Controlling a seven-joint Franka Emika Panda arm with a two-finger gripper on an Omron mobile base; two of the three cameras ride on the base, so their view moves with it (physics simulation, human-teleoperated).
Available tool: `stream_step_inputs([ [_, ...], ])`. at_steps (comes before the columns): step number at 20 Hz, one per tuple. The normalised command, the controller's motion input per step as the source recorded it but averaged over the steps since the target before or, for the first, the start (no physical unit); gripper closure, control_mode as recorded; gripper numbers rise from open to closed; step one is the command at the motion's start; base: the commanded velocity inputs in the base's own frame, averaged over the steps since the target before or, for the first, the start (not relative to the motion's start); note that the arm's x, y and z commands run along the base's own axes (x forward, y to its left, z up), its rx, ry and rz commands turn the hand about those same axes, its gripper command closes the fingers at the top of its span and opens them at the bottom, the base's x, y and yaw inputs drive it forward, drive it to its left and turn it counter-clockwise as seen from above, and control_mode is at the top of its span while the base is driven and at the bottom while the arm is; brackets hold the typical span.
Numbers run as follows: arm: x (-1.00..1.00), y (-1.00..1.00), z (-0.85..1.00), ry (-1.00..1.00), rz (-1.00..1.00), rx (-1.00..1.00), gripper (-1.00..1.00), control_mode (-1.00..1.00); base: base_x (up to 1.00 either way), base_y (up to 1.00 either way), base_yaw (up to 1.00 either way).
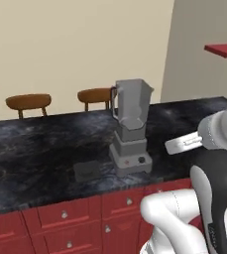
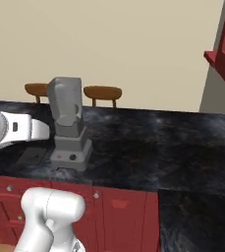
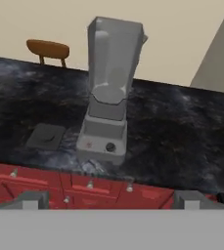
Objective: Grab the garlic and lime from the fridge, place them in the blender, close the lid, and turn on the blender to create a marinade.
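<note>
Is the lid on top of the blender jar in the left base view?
No, the lid lies flat on the counter beside the blender, whose jar is open.

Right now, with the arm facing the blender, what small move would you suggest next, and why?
Probably lower toward the lid, which lies flat on the counter left of the blender. The jar stands uncovered and the gripper is open and empty.

Blender (image 1: 131, 130) mid-counter (image 1: 30, 149), lid (image 1: 87, 170) just beside, bare worktop elsewhere
</note>
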Motion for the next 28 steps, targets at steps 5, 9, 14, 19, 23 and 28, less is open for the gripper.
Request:
stream_step_inputs([
  [5,0.00,0.00,0.00,0.00,0.00,0.00,-1.00,1.00,-0.81,0.61,0.76],
  [9,0.00,0.00,0.00,0.00,0.00,0.00,-1.00,1.00,-0.44,1.00,0.81],
  [14,0.00,0.00,0.00,0.00,0.00,0.00,-1.00,1.00,-0.21,1.00,0.76],
  [19,0.00,0.00,0.00,0.00,0.00,0.00,-1.00,1.00,0.27,1.00,0.57],
  [23,0.00,0.00,0.00,0.00,0.00,0.00,-1.00,1.00,0.97,1.00,0.36],
  [28,0.00,0.00,0.00,0.00,0.00,0.00,-1.00,1.00,1.00,0.85,0.14],
])
